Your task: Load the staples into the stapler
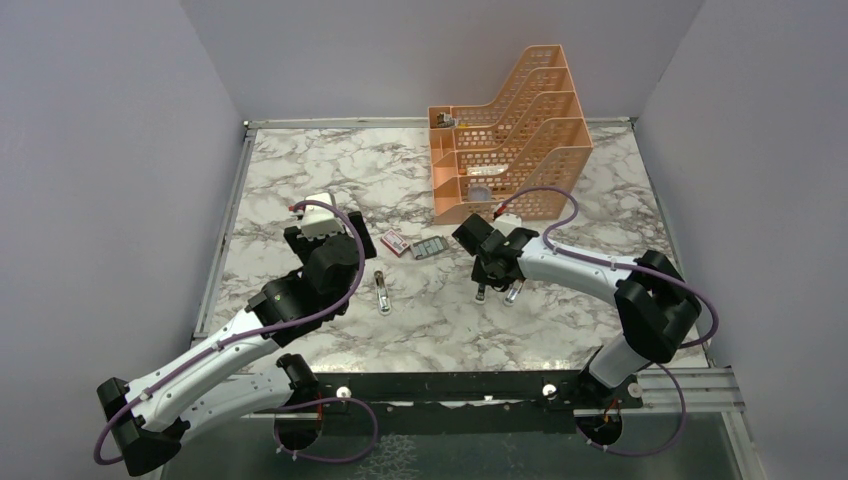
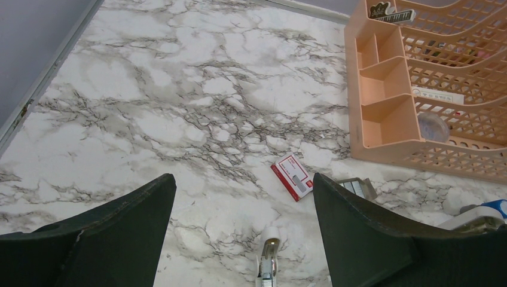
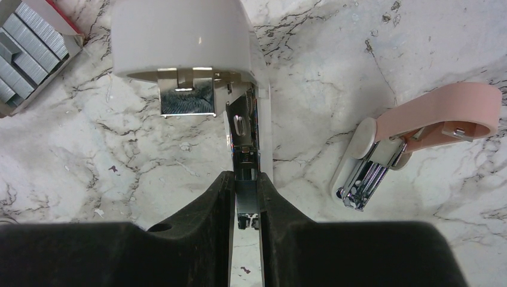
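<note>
On the marble desk [image 1: 300, 170], in front of the orange file organizer [image 1: 510, 150], the right end effector [image 3: 246, 185] has its fingers pressed together on the thin metal magazine rail [image 3: 242, 131] of an opened white stapler [image 3: 179, 36], whose cap is swung up and away. The left end effector [image 2: 242, 185] hangs spread wide and empty above the desk. A pink stapler [image 3: 418, 125] lies just beside the white one, apart from it. Between the arms lie the small red box [image 2: 293, 176] and, just beside it, the grey tray [image 3: 73, 43] with the staples [image 3: 30, 36] in neat strips.

The step looks like feeding a strip in. The right arm should hold the rail level and steady, while the left takes one strip by its long sides and lowers it in line with the channel, legs down.
</note>
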